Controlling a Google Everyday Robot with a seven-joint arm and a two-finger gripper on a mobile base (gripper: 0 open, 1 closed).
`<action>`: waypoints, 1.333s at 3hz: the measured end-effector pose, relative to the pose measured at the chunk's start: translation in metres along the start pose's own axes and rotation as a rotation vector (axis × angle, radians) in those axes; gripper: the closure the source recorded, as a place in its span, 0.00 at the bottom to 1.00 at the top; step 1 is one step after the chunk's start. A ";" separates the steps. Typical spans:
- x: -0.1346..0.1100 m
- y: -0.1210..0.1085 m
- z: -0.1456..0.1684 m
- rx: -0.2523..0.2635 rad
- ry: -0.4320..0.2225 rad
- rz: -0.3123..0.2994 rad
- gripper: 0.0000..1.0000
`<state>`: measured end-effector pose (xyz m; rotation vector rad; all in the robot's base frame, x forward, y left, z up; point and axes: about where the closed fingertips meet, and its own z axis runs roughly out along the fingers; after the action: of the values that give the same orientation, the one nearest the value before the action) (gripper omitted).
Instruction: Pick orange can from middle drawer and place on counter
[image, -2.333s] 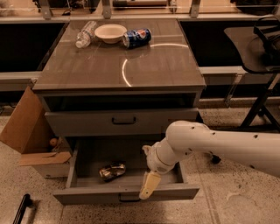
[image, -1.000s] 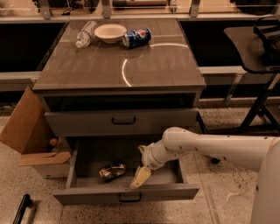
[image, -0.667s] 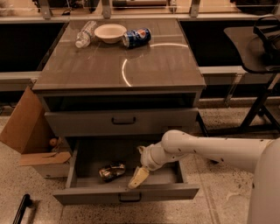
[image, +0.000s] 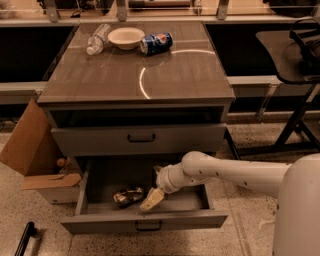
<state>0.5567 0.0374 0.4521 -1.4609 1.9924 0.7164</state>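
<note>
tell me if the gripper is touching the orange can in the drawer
Cannot tell. In the camera view the gripper sits inside the middle drawer, close beside the orange can, with neither a gap nor contact showing plainly.

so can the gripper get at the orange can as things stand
Probably yes: the middle drawer is open, the gripper hangs inside it beside the orange can, nothing between them.
</note>
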 end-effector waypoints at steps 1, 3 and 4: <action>-0.007 -0.012 0.015 0.004 -0.027 0.006 0.00; -0.014 -0.019 0.051 0.011 -0.004 -0.017 0.00; -0.016 -0.016 0.072 -0.005 0.009 -0.040 0.00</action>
<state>0.5851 0.0947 0.4119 -1.5046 1.9636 0.6996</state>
